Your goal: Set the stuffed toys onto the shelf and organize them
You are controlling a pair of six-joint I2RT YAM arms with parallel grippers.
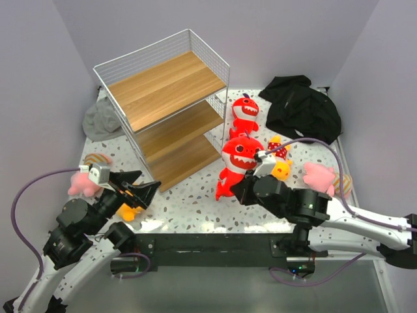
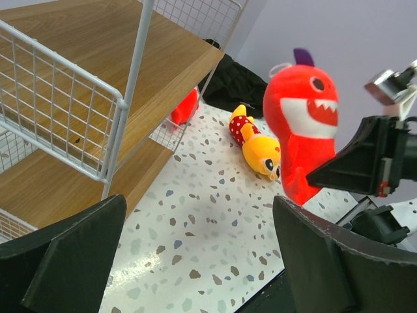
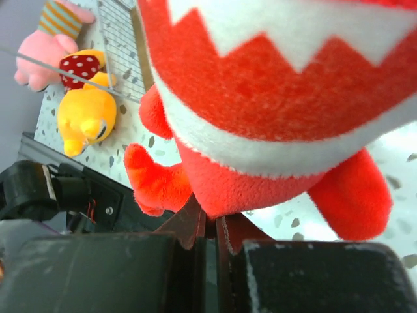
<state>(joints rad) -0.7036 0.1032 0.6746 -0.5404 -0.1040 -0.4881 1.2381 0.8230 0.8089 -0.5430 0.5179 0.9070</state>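
The white wire shelf with wooden boards stands at the back left; its boards show no toys. My right gripper is shut on the lower end of a red shark, which stands upright; in the right wrist view the jaws pinch its red underside. A second red shark lies beside the shelf. A yellow doll and a pink toy lie to the right. My left gripper is open and holds nothing. Beside it are a pink toy and a yellow doll.
A black cloth heap lies at the back right and a grey hat behind the shelf on the left. Purple walls close in the speckled table on three sides. The black base rail runs along the near edge.
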